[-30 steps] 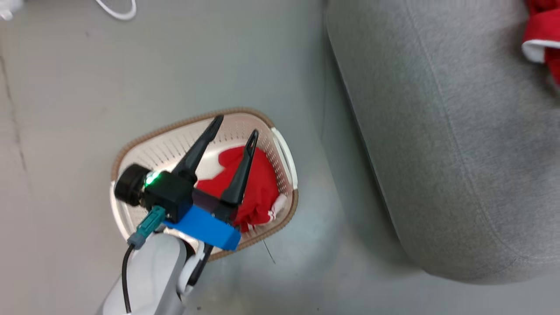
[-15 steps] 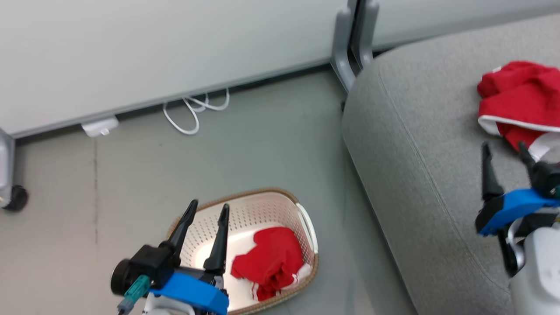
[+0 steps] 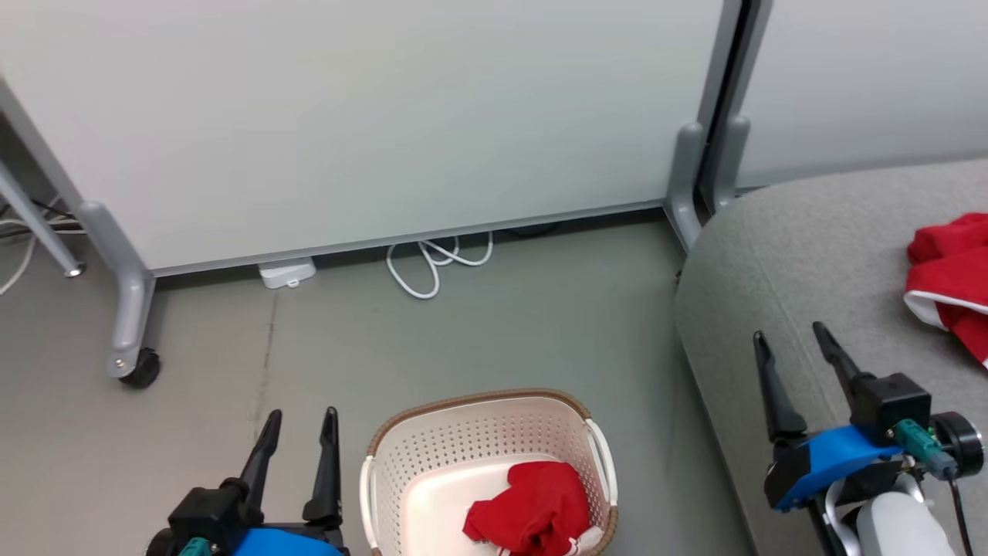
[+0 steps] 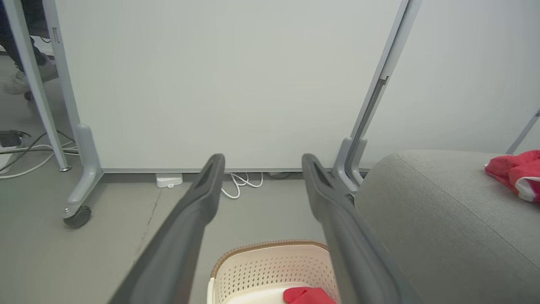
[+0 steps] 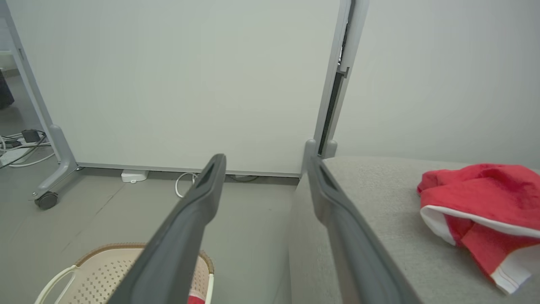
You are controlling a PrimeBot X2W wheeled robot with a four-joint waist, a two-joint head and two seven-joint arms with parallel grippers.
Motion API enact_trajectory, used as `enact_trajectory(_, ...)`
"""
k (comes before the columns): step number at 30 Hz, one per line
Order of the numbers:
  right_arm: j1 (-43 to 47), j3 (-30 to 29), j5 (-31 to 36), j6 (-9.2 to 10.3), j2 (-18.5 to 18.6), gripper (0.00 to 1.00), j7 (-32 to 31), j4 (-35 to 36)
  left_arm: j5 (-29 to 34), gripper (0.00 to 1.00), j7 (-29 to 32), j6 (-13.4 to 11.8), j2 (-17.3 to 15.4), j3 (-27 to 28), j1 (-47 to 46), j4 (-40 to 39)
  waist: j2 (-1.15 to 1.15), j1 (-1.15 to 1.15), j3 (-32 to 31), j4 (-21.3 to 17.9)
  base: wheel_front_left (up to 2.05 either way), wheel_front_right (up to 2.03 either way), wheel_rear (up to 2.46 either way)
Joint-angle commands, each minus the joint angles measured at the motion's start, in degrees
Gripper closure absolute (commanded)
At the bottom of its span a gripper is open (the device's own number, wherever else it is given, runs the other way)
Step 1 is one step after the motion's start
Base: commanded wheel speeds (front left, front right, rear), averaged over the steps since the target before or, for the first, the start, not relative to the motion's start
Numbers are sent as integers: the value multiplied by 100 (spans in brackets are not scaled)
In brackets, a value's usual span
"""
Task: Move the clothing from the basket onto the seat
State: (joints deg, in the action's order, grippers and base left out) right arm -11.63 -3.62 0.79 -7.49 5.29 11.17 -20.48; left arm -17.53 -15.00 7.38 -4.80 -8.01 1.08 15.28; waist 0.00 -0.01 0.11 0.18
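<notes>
Both claws hang empty, their long dark fingers spread apart. My left claw (image 3: pixel 302 418) hovers high over the grey floor (image 3: pixel 494 340), just beside the small cream-white perforated plastic basket with a brown woven-look rim (image 3: pixel 471 400). My right claw (image 3: pixel 789 333) sits, as far as I can tell, above the near part of the large grey fabric-upholstered seat cushion (image 3: pixel 810 247). Neither touches anything.

The basket stands on the floor between the two claws, near the cushion's side. Inside it lies one crumpled bright red fabric garment with white striped trim (image 3: pixel 532 506), bunched toward the side nearest the cushion. The other soft red garment with a white band (image 3: pixel 953 266) lies on the cushion, well apart from the basket.

I judge the task about half done, with the fetch of the garment in the basket now in hand. The next move calls for bringing a claw down past the rim, and the left is nearest. It should pinch a raised fold and lift clear of the wall before crossing to the cushion. Trailing cloth could catch the rim and drag the light basket.
</notes>
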Motion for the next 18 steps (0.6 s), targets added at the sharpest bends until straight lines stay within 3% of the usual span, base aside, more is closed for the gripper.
enact_trajectory(1,145,37,-55,-1,-35,0,-25,89,31,0,-28,9,12,58,43,9,0,1,-81,109,0,0,0)
enact_trajectory(18,774,337,-309,-1,-208,0,-384,854,159,0,-28,9,75,503,203,109,0,1,-173,227,0,0,0)
